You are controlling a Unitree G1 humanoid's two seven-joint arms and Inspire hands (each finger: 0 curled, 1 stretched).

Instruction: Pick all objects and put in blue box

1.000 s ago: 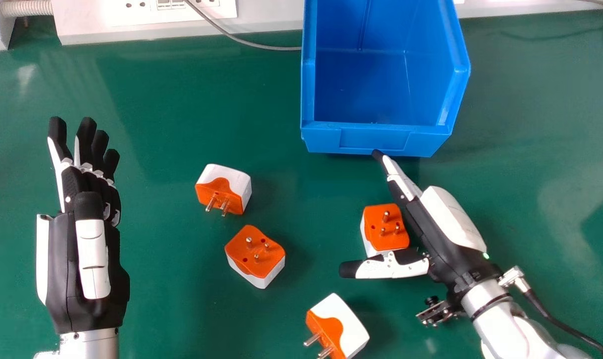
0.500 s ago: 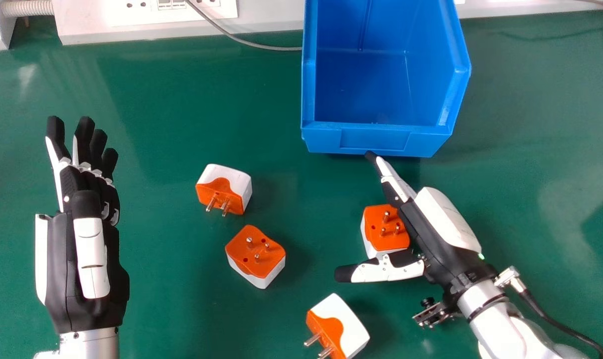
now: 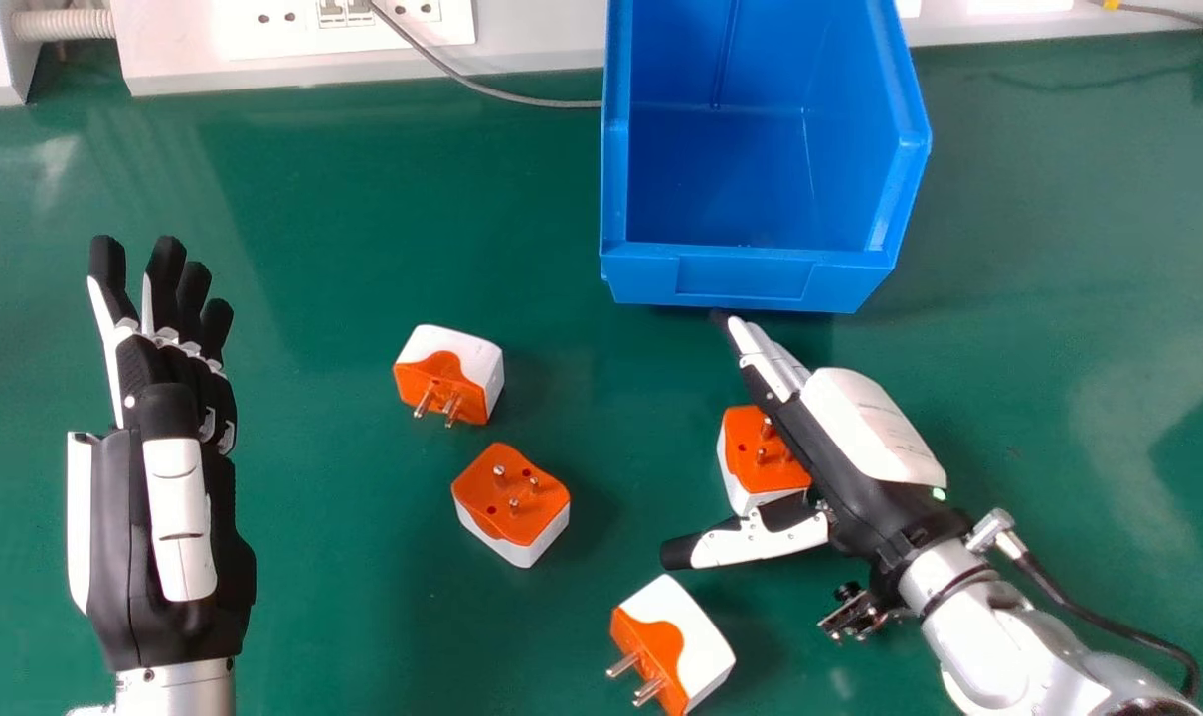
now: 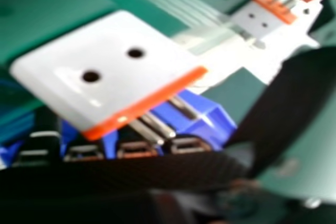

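Note:
My right hand (image 3: 830, 447) lies open at the nearest orange and white plug adapter (image 3: 758, 462), which sits between its straight fingers and thumb, partly covered by the hand. In the right hand view that adapter (image 4: 113, 72) stands close above the fingers of my right hand (image 4: 131, 153). Three others rest on the green table: one (image 3: 450, 373) left of centre, one (image 3: 511, 504) pins up, one (image 3: 673, 644) near the front edge. The blue box (image 3: 753, 278) stands behind them. My left hand (image 3: 179, 477) is held open at the far left.
A white panel with sockets (image 3: 348, 25) runs along the table's back edge. A grey cable (image 3: 482, 88) passes from it to the blue box. Another cable (image 3: 1089, 617) hangs beside my right wrist.
My right hand has come down slightly, and now covers more of the adapter. The adapters remain on the table, and my left hand has barely moved.

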